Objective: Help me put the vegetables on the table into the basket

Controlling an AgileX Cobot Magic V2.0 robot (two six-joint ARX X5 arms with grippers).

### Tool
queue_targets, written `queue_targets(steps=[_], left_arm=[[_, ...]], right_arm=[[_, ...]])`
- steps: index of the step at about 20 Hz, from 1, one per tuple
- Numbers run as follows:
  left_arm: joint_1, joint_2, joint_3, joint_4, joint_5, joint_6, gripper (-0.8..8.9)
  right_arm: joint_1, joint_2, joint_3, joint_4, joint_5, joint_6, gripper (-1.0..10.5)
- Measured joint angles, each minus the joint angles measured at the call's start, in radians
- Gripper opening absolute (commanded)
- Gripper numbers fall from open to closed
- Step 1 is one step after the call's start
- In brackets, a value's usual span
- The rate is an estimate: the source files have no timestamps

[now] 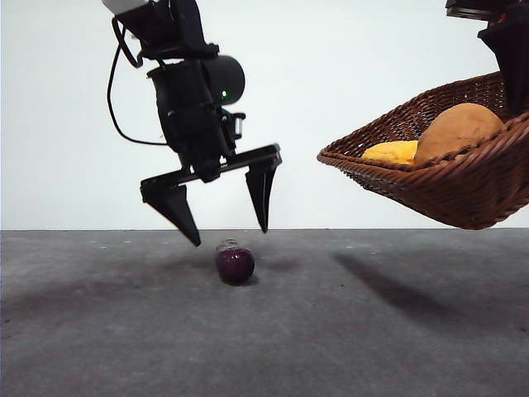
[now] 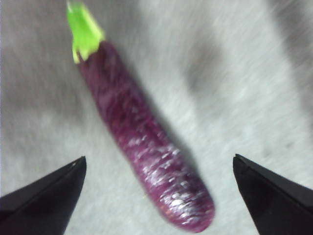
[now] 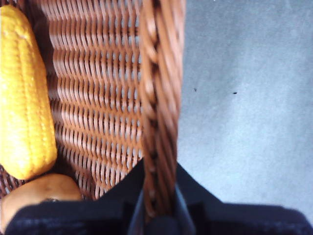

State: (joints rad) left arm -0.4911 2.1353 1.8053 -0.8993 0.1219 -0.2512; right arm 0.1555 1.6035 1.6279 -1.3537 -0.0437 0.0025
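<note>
My left gripper (image 1: 223, 219) hangs just above the eggplant (image 1: 235, 262), pointed black jaws spread wide, touching nothing. The eggplant (image 2: 146, 147) is a slim, glossy purple cylinder with a lime-green cap, lying on the speckled grey table (image 1: 372, 331). My right gripper (image 3: 159, 205) pinches the braided rim of the woven wicker basket (image 1: 463, 186), lifted and tilted, holding the bumpy yellow corn (image 3: 24, 98) and the smooth tan potato (image 1: 456, 128).

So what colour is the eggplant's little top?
Bright green, on the purple eggplant; the left wrist view shows it best.
</note>
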Motion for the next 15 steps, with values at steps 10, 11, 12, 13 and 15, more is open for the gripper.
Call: queue_targets(steps=[10, 11, 12, 13, 15], left_arm=[[0.000, 0.043, 0.000, -0.018, -0.034, 0.004, 4.96], [-0.001, 0.048, 0.000, -0.018, -0.034, 0.004, 4.81], [-0.002, 0.051, 0.000, -0.017, -0.033, 0.004, 4.61], [-0.003, 0.051, 0.000, -0.016, -0.024, 0.004, 4.61], [-0.003, 0.051, 0.000, -0.014, -0.011, 0.003, 4.61]], right_arm=[[0.000, 0.000, 0.000, 0.000, 0.000, -0.003, -0.1], [0.000, 0.000, 0.000, 0.000, 0.000, -0.003, -0.1], [0.000, 0.000, 0.000, 0.000, 0.000, -0.003, -0.1], [0.000, 0.000, 0.000, 0.000, 0.000, -0.003, -0.1], [0.000, 0.000, 0.000, 0.000, 0.000, -0.003, -0.1]])
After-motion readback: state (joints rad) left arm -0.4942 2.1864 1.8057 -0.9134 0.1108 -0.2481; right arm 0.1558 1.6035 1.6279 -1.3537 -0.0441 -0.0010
